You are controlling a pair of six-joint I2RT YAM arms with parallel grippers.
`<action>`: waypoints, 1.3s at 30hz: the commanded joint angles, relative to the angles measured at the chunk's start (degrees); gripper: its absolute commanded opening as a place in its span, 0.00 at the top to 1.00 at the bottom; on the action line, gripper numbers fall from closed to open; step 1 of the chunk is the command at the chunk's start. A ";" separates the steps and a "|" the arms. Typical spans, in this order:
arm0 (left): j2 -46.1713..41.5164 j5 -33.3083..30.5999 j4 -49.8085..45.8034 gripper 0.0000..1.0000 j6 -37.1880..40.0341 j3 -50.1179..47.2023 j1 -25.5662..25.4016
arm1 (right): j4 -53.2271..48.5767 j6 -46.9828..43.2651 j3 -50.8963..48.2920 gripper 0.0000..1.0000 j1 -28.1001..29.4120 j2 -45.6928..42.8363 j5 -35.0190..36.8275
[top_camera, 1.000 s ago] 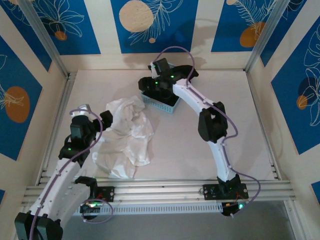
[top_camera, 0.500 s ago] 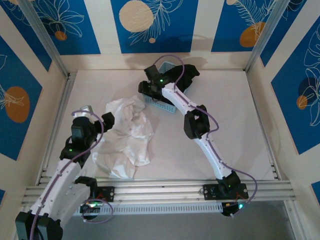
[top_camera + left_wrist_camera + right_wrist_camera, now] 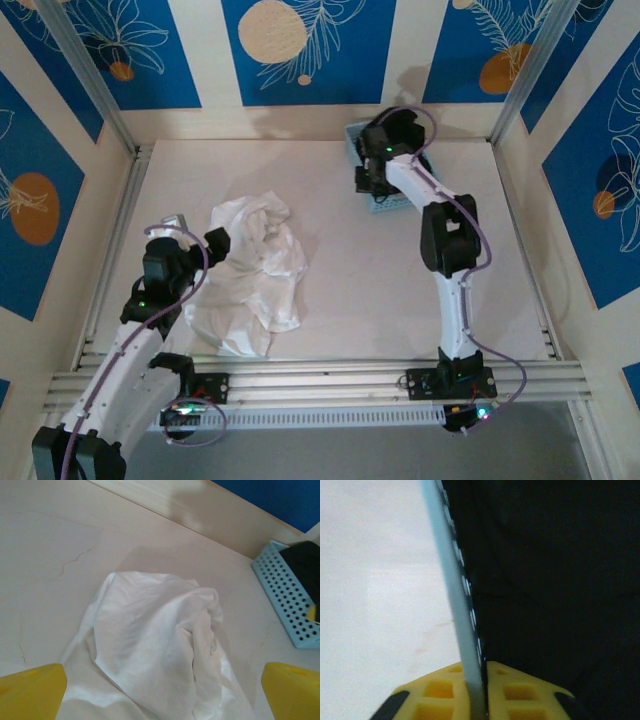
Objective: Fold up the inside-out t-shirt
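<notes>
The white t-shirt (image 3: 255, 270) lies crumpled on the bench (image 3: 350, 300), just in front of the left hand (image 3: 213, 243), which is spread wide. Well apart, the right hand (image 3: 372, 183) pinches the wall of the blue basket (image 3: 388, 207).

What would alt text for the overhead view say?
A crumpled white t-shirt lies left of centre on a pale table, the left gripper open beside it. At the back, the right gripper pinches the wall of a light-blue basket.
</notes>
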 commanded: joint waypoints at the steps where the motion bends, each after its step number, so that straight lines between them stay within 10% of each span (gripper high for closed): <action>1: 0.35 1.59 3.73 0.00 0.54 -0.85 0.26 | -3.49 -6.95 -5.87 0.92 -4.65 -5.94 5.37; 14: 4.32 5.74 5.24 0.00 0.88 -1.06 0.28 | -2.06 -24.40 -4.51 0.92 -19.64 -3.57 11.04; 20: 5.51 4.10 0.03 0.00 2.54 -0.98 0.23 | -1.92 -26.71 -0.45 0.54 -18.19 -4.41 18.73; 26: 9.59 1.60 -1.69 0.00 2.34 -1.94 0.31 | 3.16 -25.40 -8.90 0.32 -8.14 -17.89 15.92; 39: 22.56 1.77 3.14 0.05 6.38 3.77 -2.89 | 19.10 -3.09 -31.43 0.36 21.79 -25.11 -20.66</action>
